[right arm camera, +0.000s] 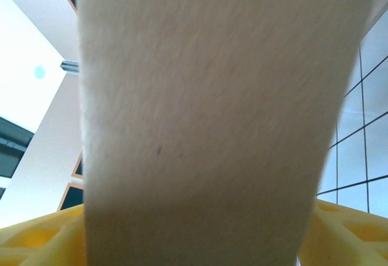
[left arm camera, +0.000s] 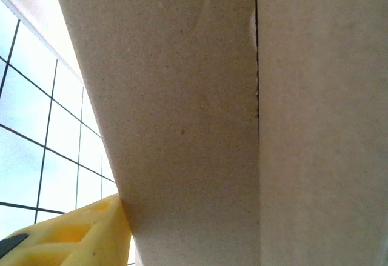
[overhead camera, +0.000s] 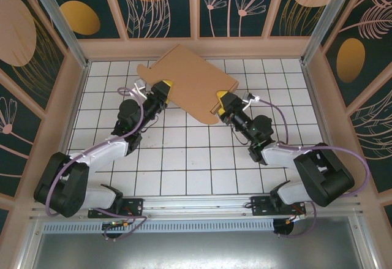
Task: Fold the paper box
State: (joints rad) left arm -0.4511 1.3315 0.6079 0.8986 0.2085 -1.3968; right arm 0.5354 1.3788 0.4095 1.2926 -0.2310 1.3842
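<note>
Here we are at the far middle of the white gridded worktop (overhead camera: 184, 159), and the paper box (overhead camera: 190, 82), a brown sheet of corrugated cardboard with rounded flaps, is not a box yet. Only the narrow walls at the two short ends are up, so nothing holds anything, and nothing lies in it. Its long axis runs on a slant, from the far-left corner side down toward the near right.

Both arms are right on it. The left claw (overhead camera: 164, 90) meets the sheet's long near-left edge, about halfway along. The right claw (overhead camera: 222, 102) sits at the near-right end, at the corner. So the board lies ahead of each claw and between the two of them, and neither arm is nearer than the other.

From the left wrist, the cardboard (left arm camera: 194, 126) towers close, a crease line running down it, with one yellow finger (left arm camera: 79, 236) against its lower edge. Pinching or merely touching? Cannot tell. From the right wrist, a cardboard panel (right arm camera: 206, 126) stands between two yellow fingers (right arm camera: 36, 242), which are set well apart either side of it. Whether they press on it, cannot tell either.

The next fold, I'd judge, turns on that crease and on one claw steadying the board while the other bends a flap.
</note>
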